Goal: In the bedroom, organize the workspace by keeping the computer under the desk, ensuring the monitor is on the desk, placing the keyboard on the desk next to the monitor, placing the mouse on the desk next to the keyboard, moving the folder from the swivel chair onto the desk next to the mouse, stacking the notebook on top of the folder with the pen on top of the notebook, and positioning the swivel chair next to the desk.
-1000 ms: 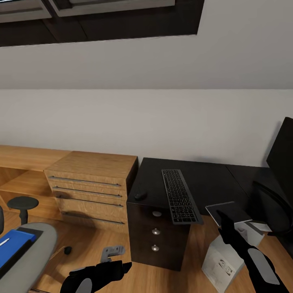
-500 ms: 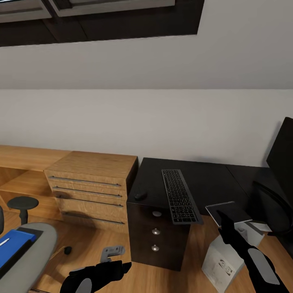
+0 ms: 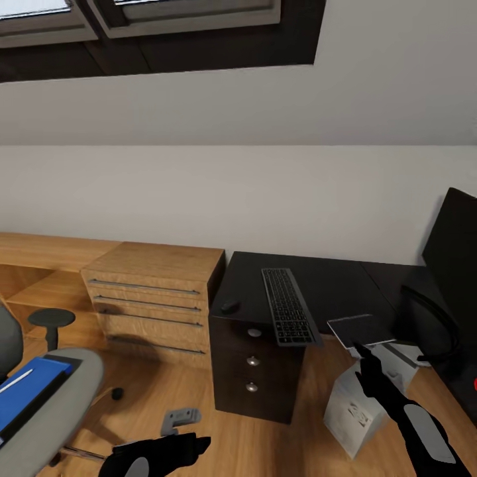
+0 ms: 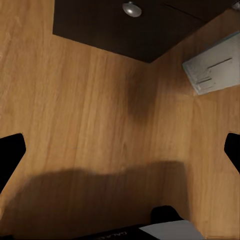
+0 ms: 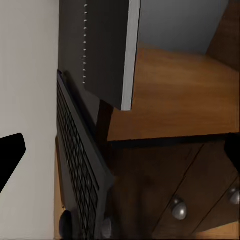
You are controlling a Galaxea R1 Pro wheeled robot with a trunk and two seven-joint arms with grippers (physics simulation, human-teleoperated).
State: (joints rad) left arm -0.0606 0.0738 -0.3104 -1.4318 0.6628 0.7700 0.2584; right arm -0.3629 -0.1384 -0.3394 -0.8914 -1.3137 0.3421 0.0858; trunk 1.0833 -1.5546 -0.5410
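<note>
The black desk (image 3: pixel 331 285) carries the keyboard (image 3: pixel 287 306), with the mouse (image 3: pixel 230 307) left of it and the monitor (image 3: pixel 456 255) at the right edge. The dark grey notebook (image 3: pixel 361 329) overhangs the desk's front edge. Below it on the floor stands the computer (image 3: pixel 361 405). At lower left, the swivel chair (image 3: pixel 63 401) holds the blue folder (image 3: pixel 26 392) with the pen (image 3: pixel 14 381) on it. My left gripper (image 3: pixel 189 445) hangs open over the floor. My right gripper (image 3: pixel 366 363) is open, just below the notebook (image 5: pixel 102 50), beside the keyboard (image 5: pixel 80 165).
Light oak drawers (image 3: pixel 156 298) stand against the desk's dark drawer unit (image 3: pixel 255 371). A small grey object (image 3: pixel 180 417) lies on the plank floor in front of them. A black cable (image 3: pixel 430 318) loops by the monitor. A skylight (image 3: pixel 165 20) is overhead.
The whole view has shifted: the camera moved, so more of the chair and monitor shows. Neither gripper has changed its opening, and the desk items lie where they were.
</note>
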